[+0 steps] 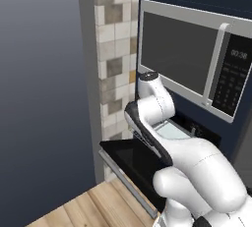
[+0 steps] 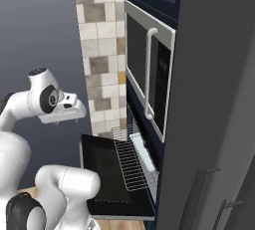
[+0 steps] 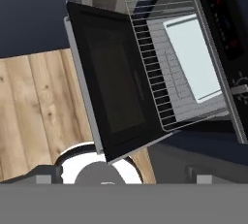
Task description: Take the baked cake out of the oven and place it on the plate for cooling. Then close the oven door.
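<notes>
Hand view showed the black glass-fronted oven door lowered, wire rack extended. Gripper fingers were spread, empty; it should have descended squarely over the rack's pale tray.

The oven door lies dropped open below the microwave, a wire rack drawn out over it.

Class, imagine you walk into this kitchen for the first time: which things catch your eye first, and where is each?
The oven door hangs wide open, dropped flat over the wood floor. A wire rack is pulled out above it, with a pale tray further in. Higher up sits the grey-door microwave, beside a strip of tiled wall.
</notes>
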